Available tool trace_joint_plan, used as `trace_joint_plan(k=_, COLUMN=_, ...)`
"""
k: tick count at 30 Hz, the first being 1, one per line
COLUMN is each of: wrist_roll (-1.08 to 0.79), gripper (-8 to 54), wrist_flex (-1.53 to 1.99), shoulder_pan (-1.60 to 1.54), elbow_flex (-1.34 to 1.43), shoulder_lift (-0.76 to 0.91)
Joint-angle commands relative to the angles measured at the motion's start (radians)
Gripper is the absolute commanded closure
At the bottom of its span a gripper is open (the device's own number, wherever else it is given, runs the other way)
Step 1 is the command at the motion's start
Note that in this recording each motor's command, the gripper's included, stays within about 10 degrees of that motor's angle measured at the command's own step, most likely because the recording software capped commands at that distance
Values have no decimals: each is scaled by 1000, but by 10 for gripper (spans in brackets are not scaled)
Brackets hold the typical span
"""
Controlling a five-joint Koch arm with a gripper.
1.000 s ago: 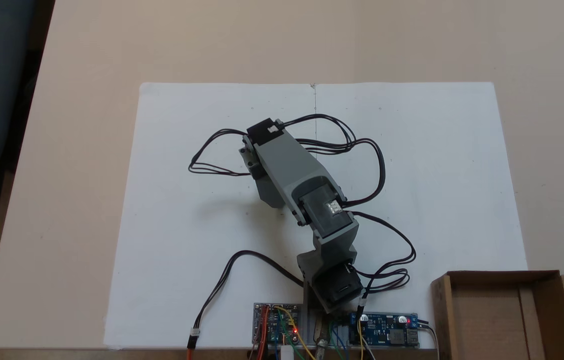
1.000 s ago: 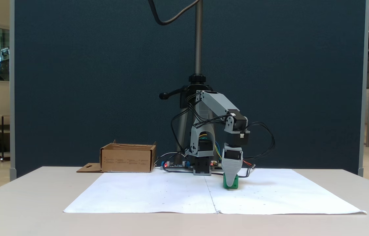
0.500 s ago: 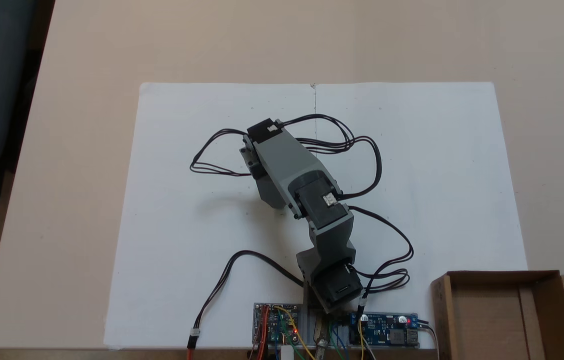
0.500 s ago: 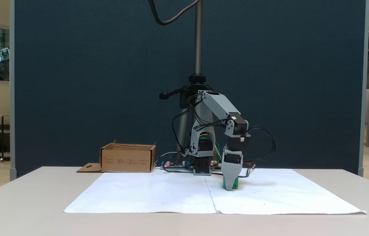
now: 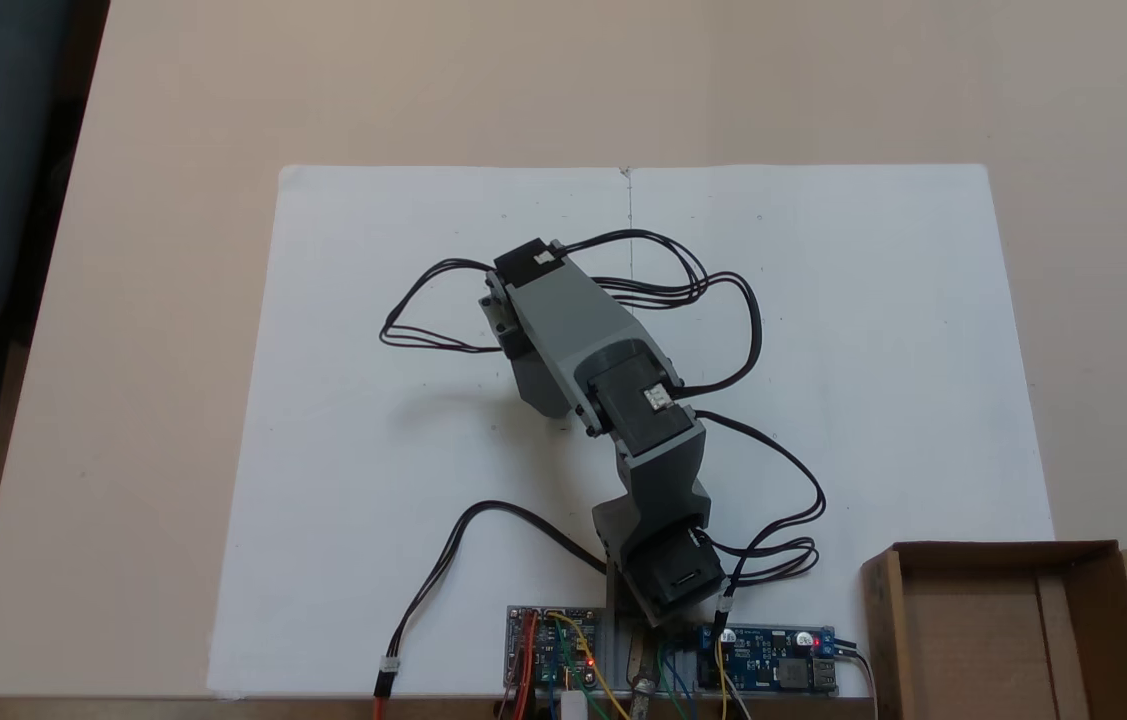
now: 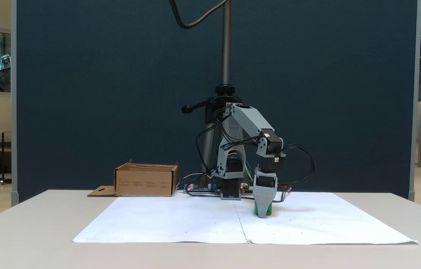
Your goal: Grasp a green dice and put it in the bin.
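Green dice point(image 6: 263, 210) on paper, overlapped by lowered pincer point(image 6: 263, 209); pincer gap could not be told. Grasp step. Next: confirm closure, lift, carry to bin point(image 6: 146, 180).

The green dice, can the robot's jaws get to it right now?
Probably yes. In a fixed view the gripper is already down over the green dice on the paper, with nothing between them.

Grey plastic gripper point(image 6: 263, 213) sank lower over small bright green plastic dice point(image 6: 263, 210), elbow folded toward 6 o'clock.
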Motion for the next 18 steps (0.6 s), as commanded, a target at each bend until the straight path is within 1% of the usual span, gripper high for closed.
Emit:
trace_joint_plan(k=1, wrist_roll=51, gripper=42, wrist_flex=-21, shoulder_pan=-15, elbow_flex=6, shoulder_lift=17)
trace_joint_plan(k=5, wrist_roll=2, gripper=41, wrist_flex=-32, shoulder_pan=-15, elbow_flex=11, shoulder_lift=17)
trace_joint_plan(k=12, wrist_roll=-20, gripper=42, wrist_flex=-54, shoulder_pan=-12, elbow_flex=20, shoulder_lift=18)
trace_joint_plan(k=18, wrist_roll=-77, gripper=41, wrist_flex=-61, shoulder_pan=-12, elbow_flex=29, shoulder_lift=25)
